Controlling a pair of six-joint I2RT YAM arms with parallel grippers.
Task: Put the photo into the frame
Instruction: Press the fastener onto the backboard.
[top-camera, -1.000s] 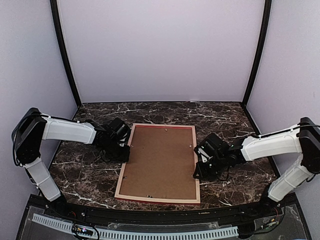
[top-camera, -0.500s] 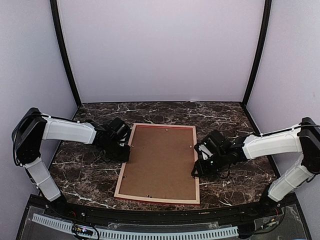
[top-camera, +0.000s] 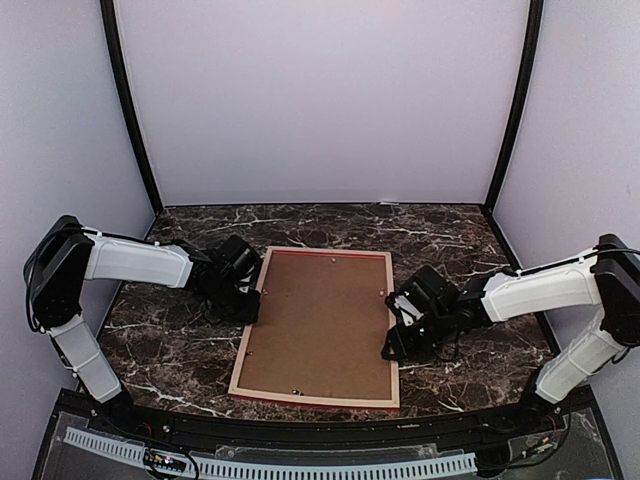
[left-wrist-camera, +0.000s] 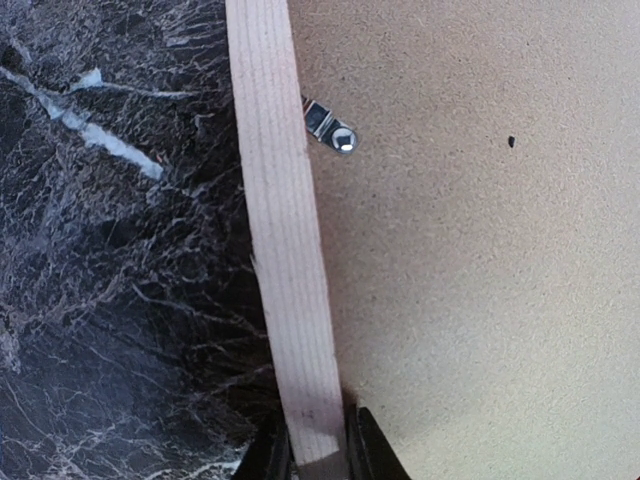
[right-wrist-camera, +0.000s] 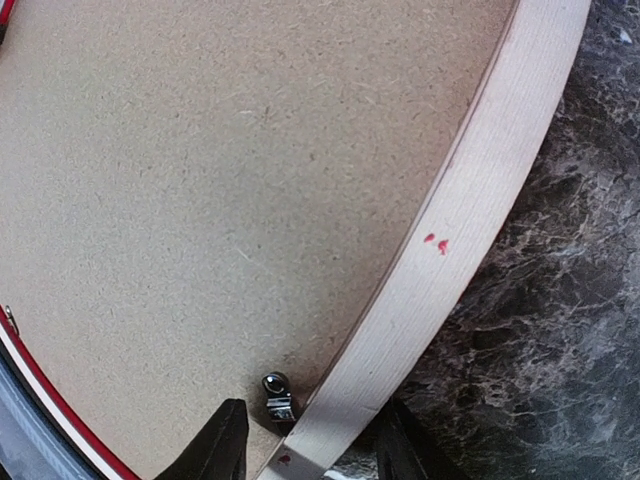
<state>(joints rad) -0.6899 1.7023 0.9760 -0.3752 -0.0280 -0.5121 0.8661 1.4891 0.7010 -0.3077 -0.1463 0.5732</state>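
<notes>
L gripper (left-wrist-camera: 316, 450) clamped on left rail of thin pale-wood rectangular frame (left-wrist-camera: 285, 250), lying back-up on dark marble table (top-camera: 170, 340). R gripper (right-wrist-camera: 312, 445) part-open astride right rail, no grip.

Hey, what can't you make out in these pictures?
The photo: unseen in every view; the backing board fills the frame.
The frame's front: face down on the table, all views.
Far clip: too small in the top view to tell its turn.
</notes>
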